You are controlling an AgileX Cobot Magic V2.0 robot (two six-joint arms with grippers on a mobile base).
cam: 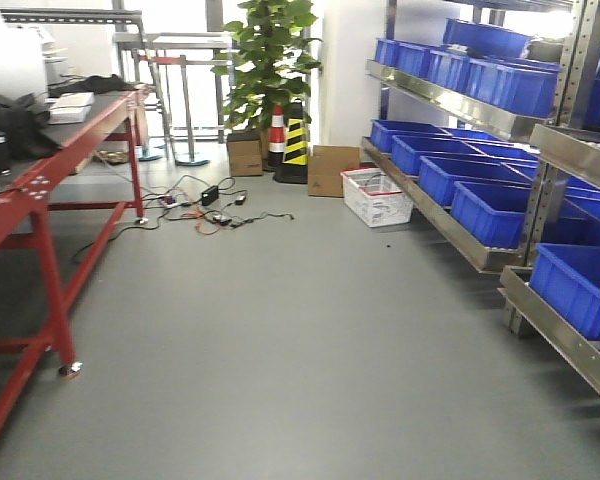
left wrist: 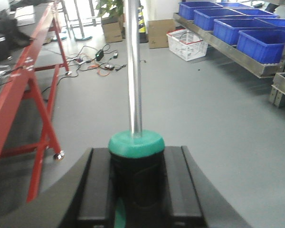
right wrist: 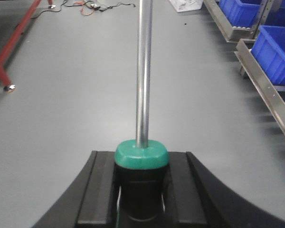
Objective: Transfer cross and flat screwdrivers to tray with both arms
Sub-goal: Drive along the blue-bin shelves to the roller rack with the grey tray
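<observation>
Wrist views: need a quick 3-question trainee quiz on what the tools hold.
1. True or false: the left tool is shut on the left screwdriver.
2. The right screwdriver, clamped in the right tool, has a collar that is: A red, B green, C yellow.
3. Fill in: the shelf bins are ____.
Key: 1 true; 2 B; 3 blue.

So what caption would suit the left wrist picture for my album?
Left gripper clamps a screwdriver by its green-capped handle, steel shaft pointing over the grey floor.
</observation>
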